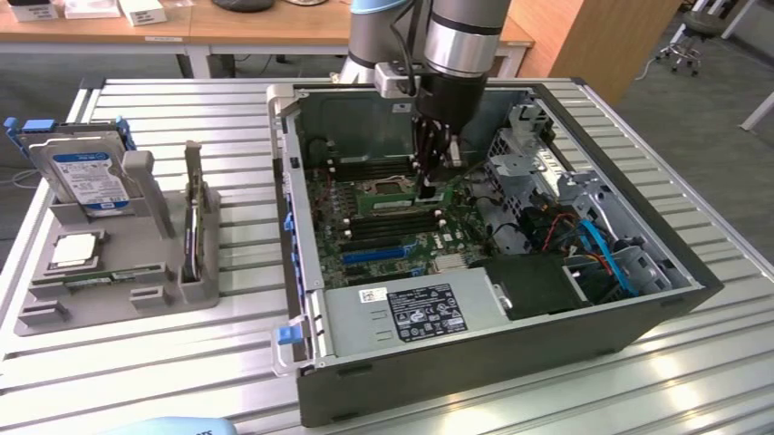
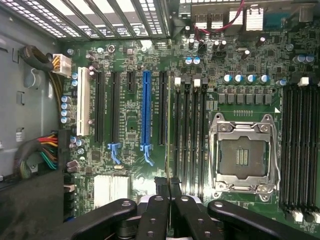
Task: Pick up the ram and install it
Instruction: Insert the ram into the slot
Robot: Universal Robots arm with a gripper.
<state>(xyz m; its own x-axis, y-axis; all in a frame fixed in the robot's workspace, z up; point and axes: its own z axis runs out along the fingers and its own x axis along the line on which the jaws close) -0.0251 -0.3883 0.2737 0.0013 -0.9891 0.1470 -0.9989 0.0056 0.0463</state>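
My gripper reaches down into the open computer case, over the motherboard. In the wrist view the gripper has its two black fingers pressed close on a thin green board seen edge-on, the ram. The ram runs along the black memory slots, at the outermost slot beside the empty processor socket. In the exterior view the ram shows as a short green strip just under the fingertips, held above the motherboard's slots.
A grey parts tray stands on the exterior view's left, holding a blue-labelled hard drive, a square silver processor and a green stick. Case walls, the drive cage, cables and the power supply surround the motherboard.
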